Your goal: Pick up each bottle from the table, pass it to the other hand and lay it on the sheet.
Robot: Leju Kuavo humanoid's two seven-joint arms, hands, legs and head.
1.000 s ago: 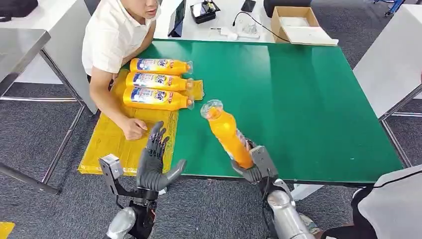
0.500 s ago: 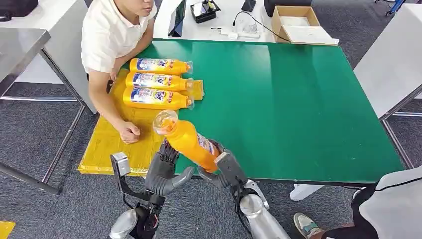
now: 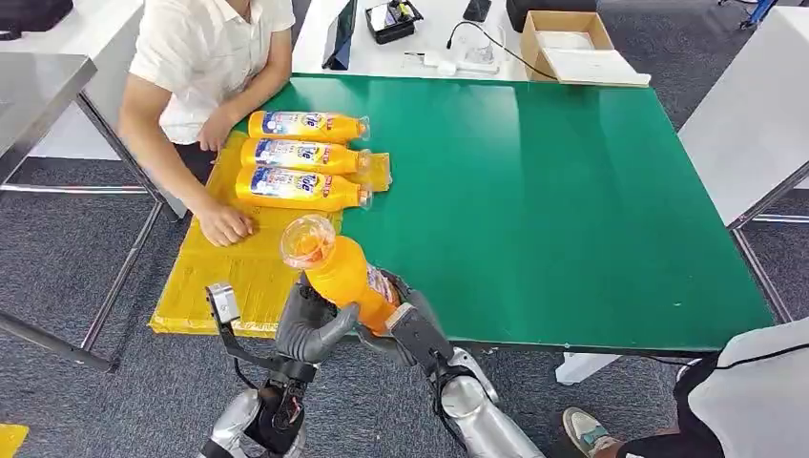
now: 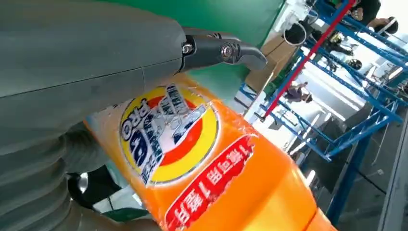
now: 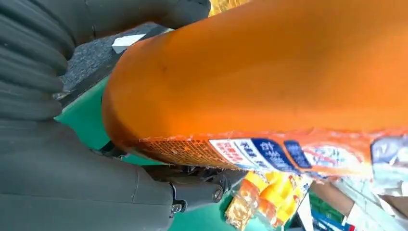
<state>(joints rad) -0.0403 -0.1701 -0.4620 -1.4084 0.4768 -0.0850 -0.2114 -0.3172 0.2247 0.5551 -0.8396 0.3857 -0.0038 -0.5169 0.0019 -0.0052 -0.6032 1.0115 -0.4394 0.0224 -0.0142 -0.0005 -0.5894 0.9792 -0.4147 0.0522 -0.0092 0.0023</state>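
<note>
An orange detergent bottle stands tilted over the table's near edge, its clear cap pointing up and to the left. My right hand grips its base from below. My left hand is open beside the lower body, thumb across the front. The left wrist view shows the label of the bottle against the left hand. In the right wrist view the bottle lies across the right hand. Three more bottles lie side by side on the yellow sheet.
A person in a white shirt sits at the table's left, one hand resting on the sheet. The green table stretches to the right. A cardboard box stands beyond its far edge. Another person is at the lower right.
My right hand has carried the bottle leftward to my left hand, which is open beside it. The person's hand has slid back along the sheet.
</note>
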